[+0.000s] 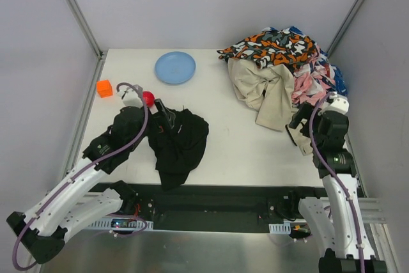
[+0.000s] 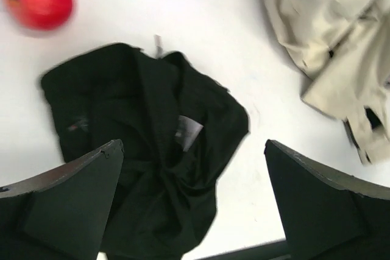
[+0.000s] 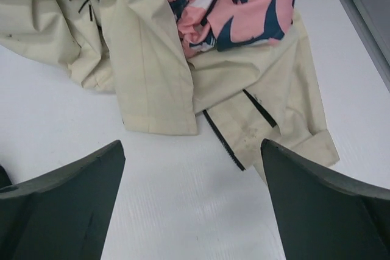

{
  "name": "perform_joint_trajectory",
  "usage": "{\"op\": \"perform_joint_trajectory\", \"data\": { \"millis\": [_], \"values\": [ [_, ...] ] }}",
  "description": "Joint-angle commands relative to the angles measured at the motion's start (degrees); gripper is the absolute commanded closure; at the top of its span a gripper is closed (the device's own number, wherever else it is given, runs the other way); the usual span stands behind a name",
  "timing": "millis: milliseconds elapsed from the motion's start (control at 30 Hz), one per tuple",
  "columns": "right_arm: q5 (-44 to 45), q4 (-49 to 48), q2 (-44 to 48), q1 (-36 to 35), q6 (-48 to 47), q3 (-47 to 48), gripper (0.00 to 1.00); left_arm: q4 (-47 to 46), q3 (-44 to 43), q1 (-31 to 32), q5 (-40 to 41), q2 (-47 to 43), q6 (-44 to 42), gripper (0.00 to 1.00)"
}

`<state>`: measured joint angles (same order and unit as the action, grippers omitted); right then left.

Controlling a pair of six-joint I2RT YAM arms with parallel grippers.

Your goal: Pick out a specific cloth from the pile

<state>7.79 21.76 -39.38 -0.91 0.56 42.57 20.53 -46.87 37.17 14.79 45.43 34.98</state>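
Noting soft, crumpled black cloth (image 1: 182,142) lying on smooth white table (image 1: 243,151), well apart from heaped patterned pile (image 1: 281,62). Recording left hand (image 2: 192,150) hovering above it, spread wide, holding nothing; right hand (image 3: 192,150) pointing down at beige folds (image 3: 152,77), equally wide.

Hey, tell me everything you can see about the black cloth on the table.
The black cloth is plain, soft-looking fabric, crumpled into a loose heap with folds and a small grey label showing. It lies on the white table, apart from the pile, near a red fruit. The left end effector hangs open over it; contact is unclear.
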Motion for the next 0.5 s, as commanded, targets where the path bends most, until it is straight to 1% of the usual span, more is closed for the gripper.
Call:
{"op": "perform_joint_trajectory", "data": {
  "millis": [0, 133, 333, 467],
  "values": [
    [3.6, 2.2, 6.8, -0.2, 1.9, -3.5, 0.04, 12.8, -0.2, 0.4, 16.3, -3.7, 3.4, 0.01],
    [2.0, 2.4, 9.4, -0.1, 2.6, -6.7, 0.05, 13.7, 2.3, 0.4, 17.8, -6.3, 5.0, 0.01],
    [2.6, 1.8, 8.4, -0.2, 2.4, -7.9, 0.04, 14.0, 5.6, 0.4, 17.1, -9.0, 6.6, 0.01],
    [3.0, 0.1, 9.1, -0.2, 2.8, -8.8, 0.04, 14.5, 6.4, 0.4, 16.9, -10.1, 6.9, 0.01]
  ]
}}
